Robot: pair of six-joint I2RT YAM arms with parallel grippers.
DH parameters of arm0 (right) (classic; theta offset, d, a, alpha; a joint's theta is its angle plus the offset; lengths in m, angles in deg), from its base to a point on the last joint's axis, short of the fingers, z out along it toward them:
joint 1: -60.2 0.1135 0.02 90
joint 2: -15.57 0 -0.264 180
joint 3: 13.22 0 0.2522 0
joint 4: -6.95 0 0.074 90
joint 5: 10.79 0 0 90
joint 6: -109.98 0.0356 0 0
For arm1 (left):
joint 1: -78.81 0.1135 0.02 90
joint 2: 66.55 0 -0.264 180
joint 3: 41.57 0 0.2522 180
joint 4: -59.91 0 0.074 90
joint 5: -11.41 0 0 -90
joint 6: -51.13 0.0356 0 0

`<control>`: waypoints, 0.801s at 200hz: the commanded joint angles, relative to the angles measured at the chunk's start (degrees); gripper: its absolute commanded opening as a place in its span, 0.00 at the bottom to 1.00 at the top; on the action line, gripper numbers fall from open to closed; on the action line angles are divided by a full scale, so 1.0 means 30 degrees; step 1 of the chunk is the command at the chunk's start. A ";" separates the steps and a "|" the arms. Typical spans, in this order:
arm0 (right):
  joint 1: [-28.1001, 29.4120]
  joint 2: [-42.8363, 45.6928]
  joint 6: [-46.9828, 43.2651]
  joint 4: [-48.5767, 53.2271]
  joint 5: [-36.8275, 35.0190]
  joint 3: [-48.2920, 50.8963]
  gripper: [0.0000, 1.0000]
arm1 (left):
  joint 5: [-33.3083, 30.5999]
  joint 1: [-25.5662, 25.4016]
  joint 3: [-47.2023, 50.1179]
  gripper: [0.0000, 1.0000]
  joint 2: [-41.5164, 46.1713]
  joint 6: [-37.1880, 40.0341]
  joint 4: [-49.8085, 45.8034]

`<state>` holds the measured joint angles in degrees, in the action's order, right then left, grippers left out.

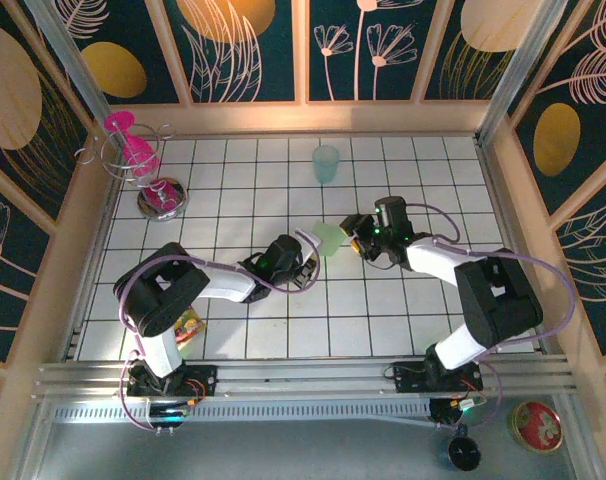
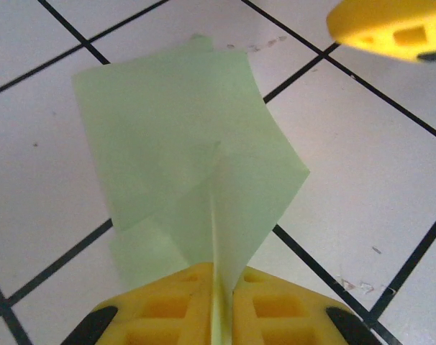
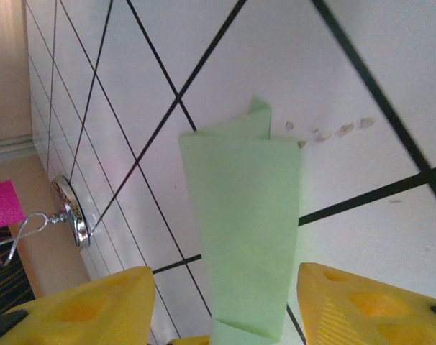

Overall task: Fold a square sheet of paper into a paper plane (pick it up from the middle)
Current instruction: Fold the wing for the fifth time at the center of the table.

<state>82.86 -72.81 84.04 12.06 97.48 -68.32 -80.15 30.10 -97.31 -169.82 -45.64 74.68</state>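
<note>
- White tiles with black grout cover your table [image 1: 233, 330], walled by dark floral panels [image 1: 253, 50].
- Your sheet of paper [image 2: 196, 151] is light green, folded over, with a raised centre crease.
- Your left gripper [image 2: 216, 291] is clamped on that crease, near mid-table.
- Your right gripper [image 3: 232, 316] stands with jaws apart, the paper between them, touching neither.

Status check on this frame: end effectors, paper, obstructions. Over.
Left end effector shut on light green folded paper sheet. Right end effector open, paper between its jaws. Translucent teal cup well clear, far side.
</note>
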 commanded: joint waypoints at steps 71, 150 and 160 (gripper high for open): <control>0.0263 0.0165 -0.0496 0.0310 0.0065 0.0851 0.56 | -0.1050 -0.0109 -0.0115 0.16 0.0810 0.0794 -0.1064; 0.1672 -0.1689 0.0210 -0.2221 0.2251 0.0034 0.61 | -0.1195 -0.0095 0.0193 0.16 0.1314 0.0847 -0.0664; 0.1705 -0.1905 0.0285 -0.2296 0.2392 -0.0035 0.61 | -0.1179 -0.0083 0.0164 0.17 0.1259 0.0870 -0.0680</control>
<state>87.38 -76.87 83.93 7.52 102.52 -66.38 -83.26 30.10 -97.09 -166.63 -44.17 72.52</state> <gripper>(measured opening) 0.610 0.163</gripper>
